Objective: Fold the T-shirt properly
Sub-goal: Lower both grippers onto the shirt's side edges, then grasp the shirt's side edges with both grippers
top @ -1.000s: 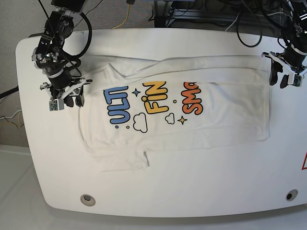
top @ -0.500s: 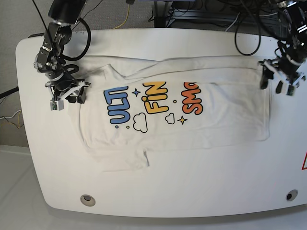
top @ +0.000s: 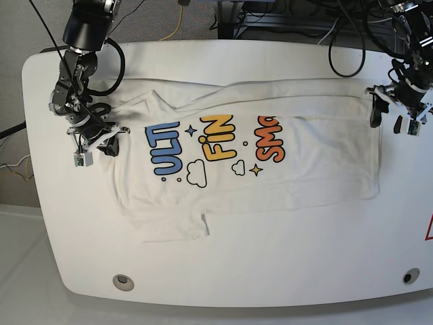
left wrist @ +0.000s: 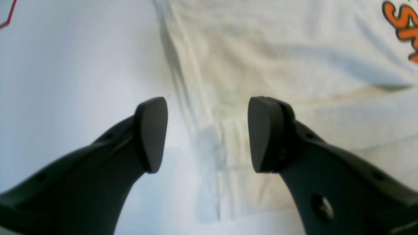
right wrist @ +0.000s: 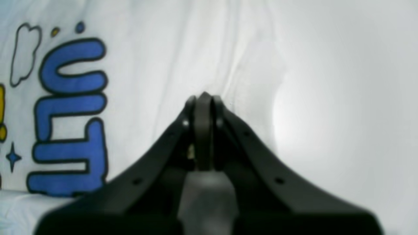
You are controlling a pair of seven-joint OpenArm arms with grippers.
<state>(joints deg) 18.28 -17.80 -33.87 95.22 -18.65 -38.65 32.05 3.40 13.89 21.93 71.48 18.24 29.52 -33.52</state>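
Partly folded, its top turned down over some of the print, across the middle of the white table (top: 223, 271): the T-shirt (top: 304, 169). Left gripper (top: 390, 116) at its right edge, jaws apart, straddling the hem. Right gripper (top: 101, 141) at its left edge near the blue lettering, jaws pressed together, no cloth visibly pinched.

You get bright, even overhead light with soft shadows. Glare blooms on the worktop (right wrist: 310, 124) in the right wrist view, and both wrist views blur near their lenses.
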